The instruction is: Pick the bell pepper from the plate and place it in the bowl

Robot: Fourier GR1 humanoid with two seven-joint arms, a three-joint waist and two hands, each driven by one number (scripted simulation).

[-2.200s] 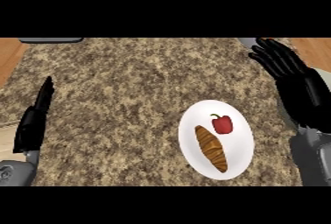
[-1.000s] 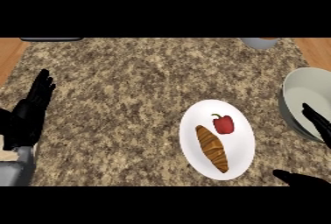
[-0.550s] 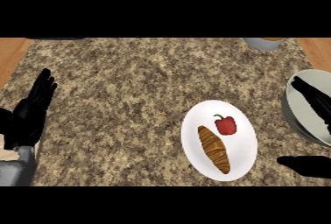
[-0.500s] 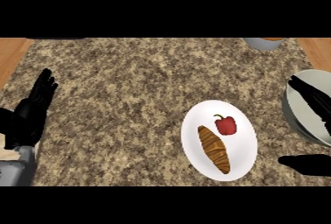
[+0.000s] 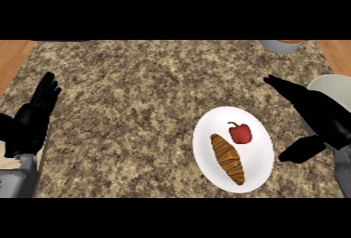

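Approach is the step in hand: the bell pepper lies ungrasped on the white plate, in the plate's upper right part, lower right of centre in the frame. A brown pastry lies just beside it to the lower left.

The right robot hand shows at the right edge of the frame. It is open, its fingers straight and pointing toward the upper left, its thumb spread below them toward the plate's right rim. The pepper sits to the left of that hand, facing the span between fingers and thumb but apart from both, and nothing touches it. How high the hand stands over the tabletop cannot be told from this view.

The bowl is at the right edge, up and right of the plate, partly hidden behind the hand.

The next move likely calls for the hand to come left over the pepper and lower, then curl fingers and thumb round it without catching the pastry. After that only a short carry up and right to the bowl should remain.

The left robot hand rests open at the left edge, fingers up, well apart from the plate.
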